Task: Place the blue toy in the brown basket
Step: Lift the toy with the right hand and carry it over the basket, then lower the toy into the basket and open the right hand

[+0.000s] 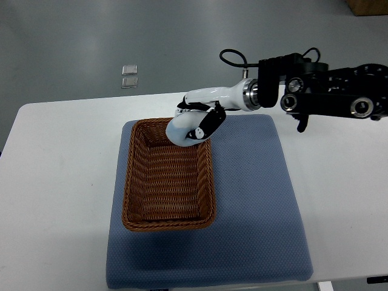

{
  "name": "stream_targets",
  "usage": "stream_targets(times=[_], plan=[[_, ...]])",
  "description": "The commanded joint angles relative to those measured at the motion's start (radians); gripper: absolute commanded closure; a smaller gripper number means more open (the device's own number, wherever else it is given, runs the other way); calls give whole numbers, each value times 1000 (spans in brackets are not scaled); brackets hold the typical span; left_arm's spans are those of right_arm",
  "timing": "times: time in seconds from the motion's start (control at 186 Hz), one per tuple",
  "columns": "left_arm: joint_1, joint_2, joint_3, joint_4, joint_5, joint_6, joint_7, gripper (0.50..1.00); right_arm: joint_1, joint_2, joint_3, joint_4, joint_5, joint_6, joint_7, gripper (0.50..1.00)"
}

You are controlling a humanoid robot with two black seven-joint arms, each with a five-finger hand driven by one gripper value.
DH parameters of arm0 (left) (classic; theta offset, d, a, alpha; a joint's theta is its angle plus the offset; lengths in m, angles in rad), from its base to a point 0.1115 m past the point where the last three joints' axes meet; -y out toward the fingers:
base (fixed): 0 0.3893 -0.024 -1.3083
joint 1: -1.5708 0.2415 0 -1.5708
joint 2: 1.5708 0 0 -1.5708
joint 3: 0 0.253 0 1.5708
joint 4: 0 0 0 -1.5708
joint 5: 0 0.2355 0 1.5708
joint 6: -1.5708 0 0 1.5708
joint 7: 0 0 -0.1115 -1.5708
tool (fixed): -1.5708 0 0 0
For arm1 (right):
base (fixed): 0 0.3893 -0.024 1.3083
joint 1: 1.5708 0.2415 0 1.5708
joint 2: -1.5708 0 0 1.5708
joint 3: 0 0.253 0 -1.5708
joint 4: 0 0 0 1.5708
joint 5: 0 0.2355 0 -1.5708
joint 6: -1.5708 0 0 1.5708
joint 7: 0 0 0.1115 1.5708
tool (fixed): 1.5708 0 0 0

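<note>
The brown basket (168, 182) is open upward, and its woven floor lies bare from the middle to the near wall. Its far right corner is blocked by the right hand (195, 124), whose fingers (209, 121) curl round the blue toy (182, 130) above the rim. The blue mat (254, 200) lies free to the right of the basket, as does the worktop (60, 182) to its left.

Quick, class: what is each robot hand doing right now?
Left hand: not in view.
Right hand: over the far end of the basket; its fingers hold the blue toy.
</note>
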State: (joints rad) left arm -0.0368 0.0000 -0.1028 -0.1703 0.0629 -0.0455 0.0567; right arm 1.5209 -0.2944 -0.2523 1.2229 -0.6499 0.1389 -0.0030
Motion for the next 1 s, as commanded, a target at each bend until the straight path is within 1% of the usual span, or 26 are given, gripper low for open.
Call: stream_targets(times=[0.0, 0.145, 0.274, 0.424, 0.472, 0.547, 0.687, 0.708, 0.714, 0.767, 0.805, 0.826, 0.832, 0.843, 0.848, 0.853, 0.864, 0.869, 0.875, 0.896, 0.945, 0.977, 0.993], plan=[[0, 0, -2, 0, 0, 0, 0, 500, -16, 132, -19, -100, 1, -42, 0, 1000], [0, 0, -3, 0, 0, 0, 0, 500, -77, 236, -18, -177, -1, -56, 0, 998], [0, 0, -3, 0, 0, 0, 0, 500, -140, 290, -18, -238, -5, -58, 0, 981], [0, 0, -3, 0, 0, 0, 0, 500, -194, 294, -16, -272, -8, -68, 0, 961], [0, 0, -3, 0, 0, 0, 0, 500, -212, 294, -16, -284, -10, -90, 1, 932], [0, 0, -3, 0, 0, 0, 2, 500, -235, 294, -19, -307, -16, -110, 0, 916], [0, 0, -2, 0, 0, 0, 0, 500, -251, 294, -24, -335, -17, -113, 1, 891], [0, 0, -3, 2, 0, 1, 2, 500, -251, 294, -24, -336, -17, -113, 1, 879], [0, 0, -3, 0, 0, 0, 0, 500, -251, 294, -24, -336, -17, -113, 1, 867], [0, 0, -3, 2, 0, 0, 0, 500, -251, 294, -24, -336, -17, -111, 1, 822], [0, 0, -3, 2, 0, 0, 0, 500, -251, 294, -24, -336, -17, -110, 1, 810], [0, 0, -3, 2, 0, 0, 0, 500, -251, 294, -24, -335, -17, -108, 1, 791], [0, 0, -3, 2, 0, 0, 0, 500, -249, 294, -24, -336, -17, -107, 1, 779], [0, 0, -3, 2, 0, 0, 0, 500, -249, 294, -24, -336, -17, -107, 1, 779], [0, 0, -3, 2, 0, 0, 2, 500, -249, 294, -24, -335, -17, -107, 1, 765], [0, 0, -3, 2, 0, 0, 2, 500, -249, 294, -24, -335, -17, -107, 1, 765], [0, 0, -3, 2, 0, 0, 0, 500, -249, 294, -22, -335, -16, -107, 3, 738], [0, 0, -3, 2, 0, 0, 0, 500, -249, 294, -22, -335, -16, -107, 3, 738], [0, 0, -3, 2, 0, 0, 0, 500, -249, 294, -22, -335, -16, -105, 2, 728], [0, 0, -3, 2, 0, 0, 0, 500, -248, 294, -22, -335, -16, -107, 3, 714], [0, 0, -3, 2, 0, 0, 2, 500, -246, 294, -21, -335, -11, -105, 3, 699], [0, 0, -3, 2, 0, 0, 0, 500, -245, 294, -19, -335, -7, -105, 3, 673], [0, 0, -3, 2, 0, 0, 0, 500, -245, 294, -19, -335, -5, -104, 1, 668]])
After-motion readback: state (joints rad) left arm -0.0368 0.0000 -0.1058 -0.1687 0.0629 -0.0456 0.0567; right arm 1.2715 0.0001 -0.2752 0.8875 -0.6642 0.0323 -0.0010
